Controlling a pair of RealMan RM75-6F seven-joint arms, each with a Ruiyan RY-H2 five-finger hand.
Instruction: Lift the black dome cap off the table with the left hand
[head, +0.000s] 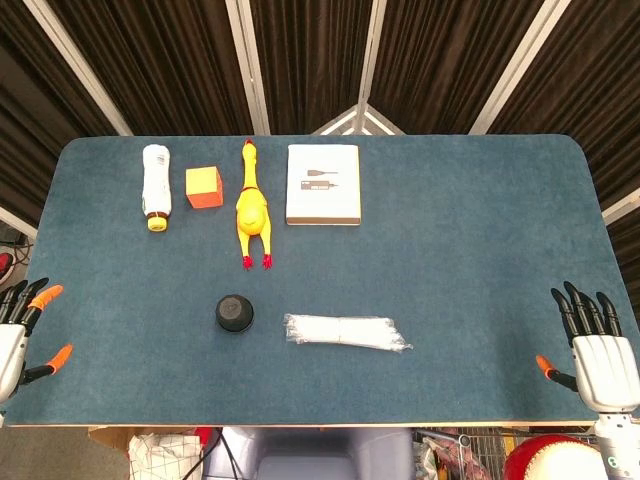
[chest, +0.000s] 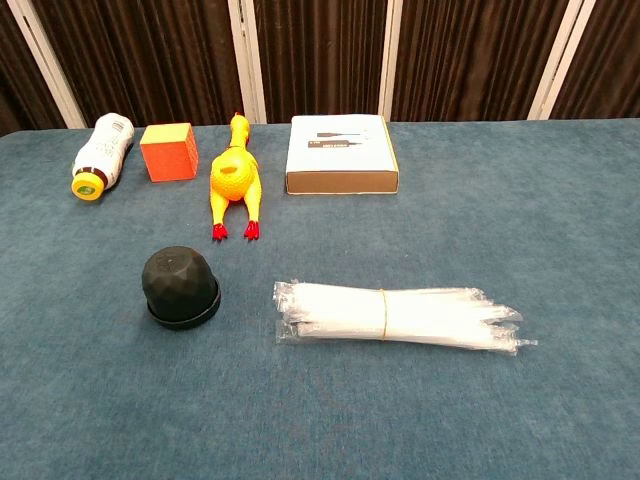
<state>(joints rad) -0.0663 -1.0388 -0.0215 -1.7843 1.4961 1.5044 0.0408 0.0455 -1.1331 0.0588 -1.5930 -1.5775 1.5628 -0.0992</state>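
Observation:
The black dome cap (head: 234, 313) (chest: 180, 285) stands on the blue table (head: 470, 260), near the front and left of centre, with nothing touching it. My left hand (head: 18, 335) hovers at the table's front left corner, fingers spread and empty, far to the left of the cap. At the front right corner my right hand (head: 597, 345) is likewise spread and holds nothing. Neither hand shows in the chest view.
A bundle of clear plastic-wrapped straws (head: 345, 331) (chest: 395, 316) lies just right of the cap. Along the back lie a white bottle (head: 156, 186), an orange cube (head: 204, 187), a yellow rubber chicken (head: 251, 207) and a white box (head: 323, 184).

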